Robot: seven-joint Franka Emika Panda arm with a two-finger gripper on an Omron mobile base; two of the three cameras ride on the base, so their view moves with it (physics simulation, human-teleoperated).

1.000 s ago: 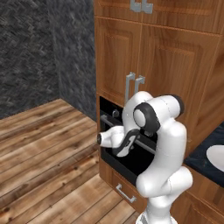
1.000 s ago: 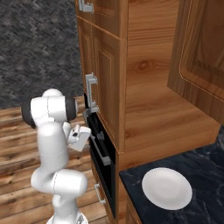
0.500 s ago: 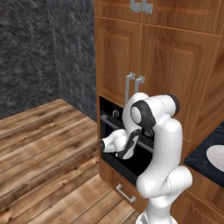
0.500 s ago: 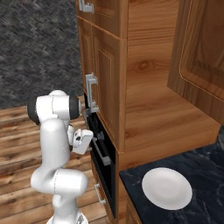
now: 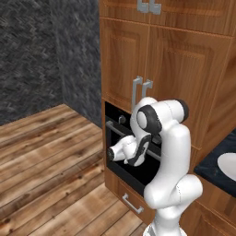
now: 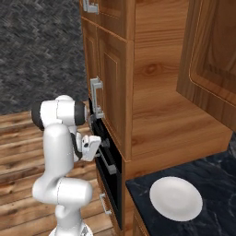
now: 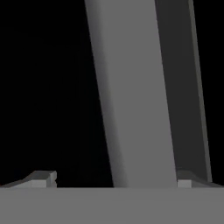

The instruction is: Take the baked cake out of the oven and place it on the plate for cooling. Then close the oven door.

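2 fingers stand spread wide apart in the hand view, clenching nothing, with the long grey bar handle of the oven door running up between them, very close to the camera. Against the black behind it the bar leans slightly from top left to bottom right, and a darker grey band runs alongside it on the right.

From the left base view, the white arm stands right in front of the oven, its hand bent down and turned toward the black front. The oven door is shut, flat with the wooden cabinets around it, and the grey bar crosses it just behind the hand. 2 round knobs show on the black panel above the bar.

From the right base view, the hand reaches in sideways and sits just at the bar handle; whether it touches I cannot tell. A wooden drawer with a small metal pull sits under the oven.

Off to the right of the oven, the plate lies flat and bare on the dark stone counter, well apart from the hand. With the door shut, the baked cake is hidden from where I stand.
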